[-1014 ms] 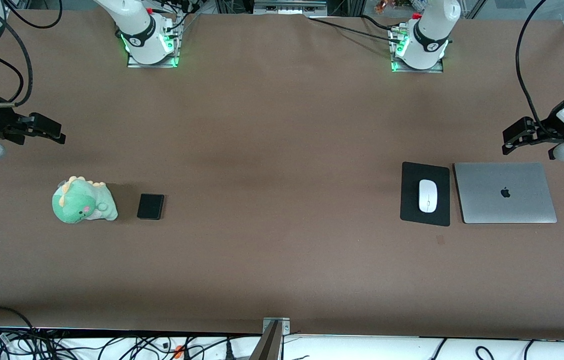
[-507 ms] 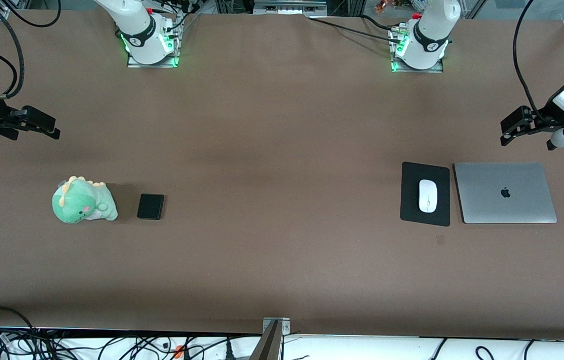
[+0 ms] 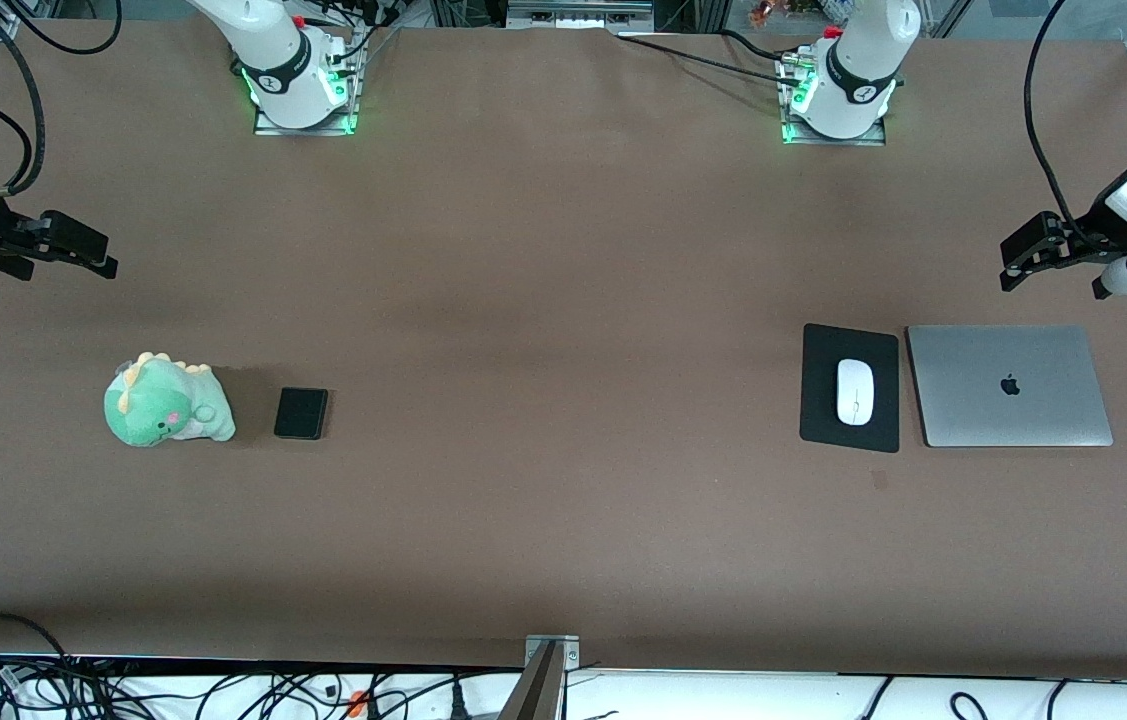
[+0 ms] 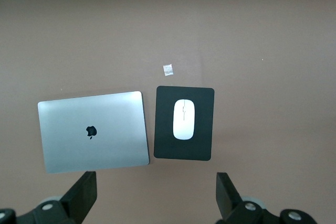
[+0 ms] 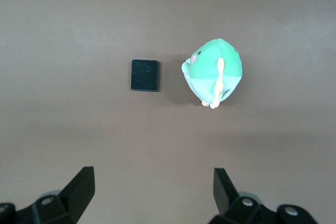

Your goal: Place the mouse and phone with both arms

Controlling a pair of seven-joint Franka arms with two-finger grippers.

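Note:
The white mouse (image 3: 854, 391) lies on a black mouse pad (image 3: 850, 434) toward the left arm's end of the table; it also shows in the left wrist view (image 4: 184, 119). The black phone (image 3: 301, 413) lies on the table toward the right arm's end, beside a green plush; it also shows in the right wrist view (image 5: 144, 75). My left gripper (image 3: 1015, 276) is open and empty, up over bare table. My right gripper (image 3: 103, 266) is open and empty, up over bare table. Both are well apart from the mouse and phone.
A closed silver laptop (image 3: 1009, 385) lies beside the mouse pad at the left arm's end. A green dinosaur plush (image 3: 166, 401) sits beside the phone. A small pale mark (image 3: 880, 480) is on the table nearer the front camera than the pad.
The left gripper shifted slightly at the same height and the right gripper rose slightly a second ago, then both held nearly still. The mouse and phone have not moved.

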